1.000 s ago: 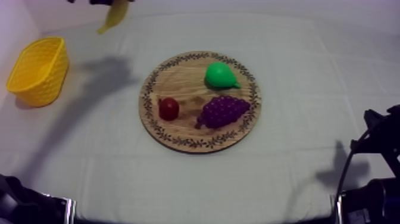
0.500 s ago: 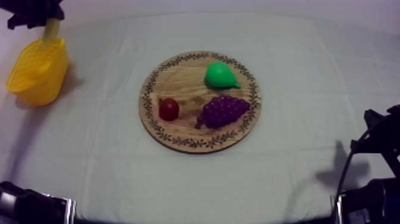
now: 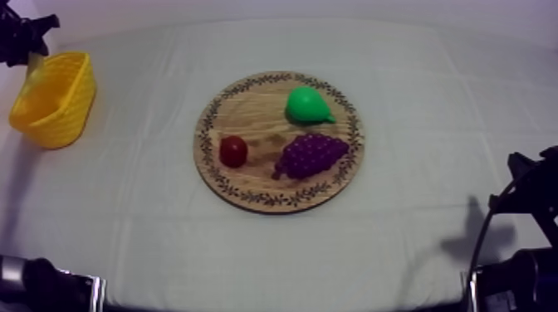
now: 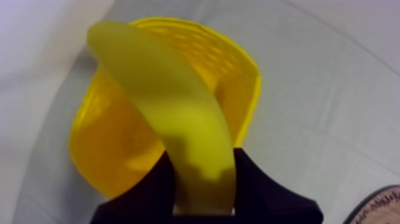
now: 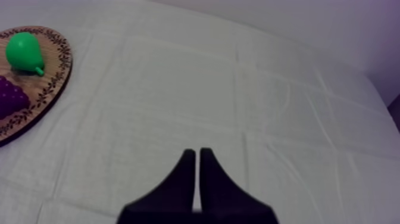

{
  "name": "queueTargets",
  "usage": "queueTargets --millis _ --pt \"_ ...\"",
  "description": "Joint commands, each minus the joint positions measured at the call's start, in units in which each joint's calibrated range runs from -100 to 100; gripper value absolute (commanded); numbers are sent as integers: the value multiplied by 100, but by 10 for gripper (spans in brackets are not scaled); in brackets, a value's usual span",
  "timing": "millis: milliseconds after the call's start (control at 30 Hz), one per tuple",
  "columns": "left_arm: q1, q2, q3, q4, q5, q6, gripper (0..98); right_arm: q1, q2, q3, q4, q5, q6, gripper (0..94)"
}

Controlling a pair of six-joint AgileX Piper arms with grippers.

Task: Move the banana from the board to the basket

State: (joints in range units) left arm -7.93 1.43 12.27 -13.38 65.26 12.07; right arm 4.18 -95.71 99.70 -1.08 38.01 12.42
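Clamping banana (image 4: 169,116) over yellow basket (image 4: 249,74) rim: your left end effector (image 4: 202,179). Right end effector (image 5: 197,154) together, open counter (image 5: 268,89) ahead.

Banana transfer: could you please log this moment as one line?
left pincer: shut on banana, over yellow basket | right pincer: shut, at rest | release: not yet done

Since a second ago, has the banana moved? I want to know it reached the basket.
Yes. In the left gripper, the banana went left, from right of the yellow basket to over it.
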Motion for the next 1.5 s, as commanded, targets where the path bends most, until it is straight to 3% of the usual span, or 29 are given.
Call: queueTargets --millis 0,600,700,867,967,1200,1467 --pt "-105 278 -87 2 -38 -29 236 3 -4 -3 -2 -2 1 6" --pt "-428 1729 -913 29 -354 -272 251 3 -4 -3 -2 -2 1 6" --pt "-446 1788 -958 48 -405 -298 331 3 -4 -3 -2 -2 1 6" --pt "-545 1777 -950 194 -482 -457 577 3 -4 -3 -2 -2 1 6" --pt "-582 1716 -939 228 -458 -510 639 3 -4 -3 -2 -2 1 6" --pt "-537 1120 -607 226 -415 -498 653 3 -4 -3 -2 -2 1 6" --pt "-425 -442 34 244 -407 -510 596 3 -4 -3 -2 -2 1 6"
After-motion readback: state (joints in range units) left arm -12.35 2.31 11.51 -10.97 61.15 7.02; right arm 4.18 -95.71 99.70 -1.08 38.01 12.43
